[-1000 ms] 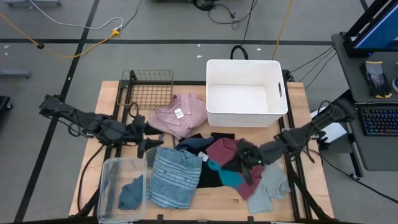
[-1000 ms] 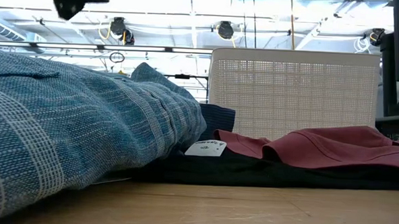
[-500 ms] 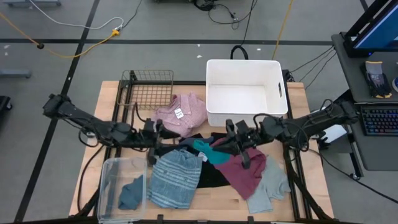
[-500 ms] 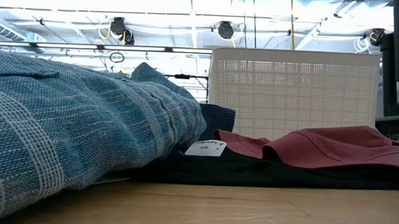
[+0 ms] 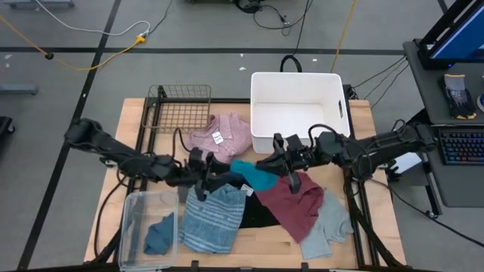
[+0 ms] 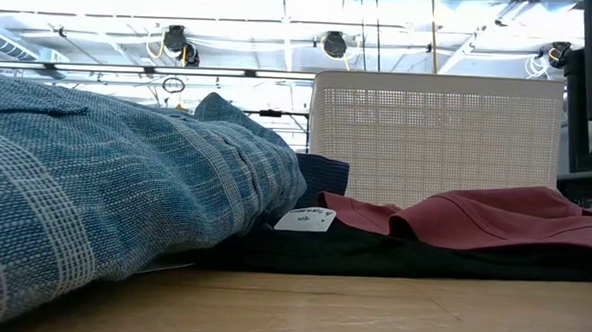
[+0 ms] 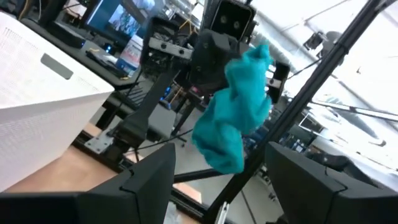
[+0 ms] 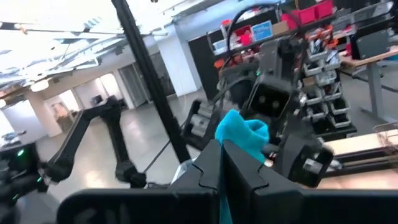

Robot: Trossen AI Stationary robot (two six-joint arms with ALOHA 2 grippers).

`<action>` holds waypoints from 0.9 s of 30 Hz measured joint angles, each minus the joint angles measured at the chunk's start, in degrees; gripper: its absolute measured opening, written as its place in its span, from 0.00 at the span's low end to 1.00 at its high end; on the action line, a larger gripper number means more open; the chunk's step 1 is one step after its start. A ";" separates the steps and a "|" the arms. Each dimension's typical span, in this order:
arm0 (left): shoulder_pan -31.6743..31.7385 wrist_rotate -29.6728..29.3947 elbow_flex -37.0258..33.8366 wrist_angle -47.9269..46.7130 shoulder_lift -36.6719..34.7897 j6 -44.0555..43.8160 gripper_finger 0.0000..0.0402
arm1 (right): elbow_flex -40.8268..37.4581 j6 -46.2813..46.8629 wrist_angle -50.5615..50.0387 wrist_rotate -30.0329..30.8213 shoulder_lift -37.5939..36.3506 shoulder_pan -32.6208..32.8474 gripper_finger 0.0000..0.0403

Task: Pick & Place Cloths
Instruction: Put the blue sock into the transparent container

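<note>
A small teal cloth [image 7: 236, 118] hangs in the air above the pile, with my right gripper [image 8: 221, 163] shut on it. In the high view that cloth [image 5: 249, 175] sits between my right gripper [image 5: 274, 160] and my open left gripper [image 5: 208, 181]. The left gripper [image 7: 217, 186] faces the cloth from a short way off and touches nothing. Below lie the blue striped cloth [image 5: 212, 215], maroon cloth [image 5: 295, 204], black cloth [image 5: 259, 215], grey cloth [image 5: 327, 227] and pink shirt [image 5: 225, 136]. My right gripper pinches the teal cloth's bunched upper end [image 8: 232, 143] between its two shut fingers. The fingers come nearly level from the table's right side. The cloth hangs slack below and in front of the fingertips, its lower end [image 7: 227, 155] clear of the pile.
A white bin [image 5: 299, 113] stands at the far right, and a wire basket [image 5: 180, 106] at the far left. Near the front left is a clear tub [image 5: 136, 227] holding a blue piece [image 5: 159, 234]. The low view shows the striped cloth [image 6: 105, 178] and maroon cloth [image 6: 474, 219] on the table.
My right gripper has risen and gone toward the table's left and far side, tipping from downward to about level, and has lifted the teal cloth clear of the pile. My left gripper has gone toward the right, toward the teal cloth, and tipped up to level.
</note>
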 joint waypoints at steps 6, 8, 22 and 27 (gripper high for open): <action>0.72 1.17 4.02 0.85 3.82 0.87 0.68 | 0.00 0.30 -0.31 0.01 0.02 -1.26 0.00; 1.07 1.88 5.58 0.97 4.82 2.13 0.71 | 0.00 0.30 -0.22 0.06 0.00 -1.77 0.00; 4.50 5.09 9.17 0.00 7.04 4.46 0.72 | 0.01 1.45 0.17 0.26 0.71 -2.88 0.00; 5.22 6.22 9.17 -0.09 7.04 3.91 0.54 | 0.02 2.66 0.18 0.24 2.78 -3.70 0.00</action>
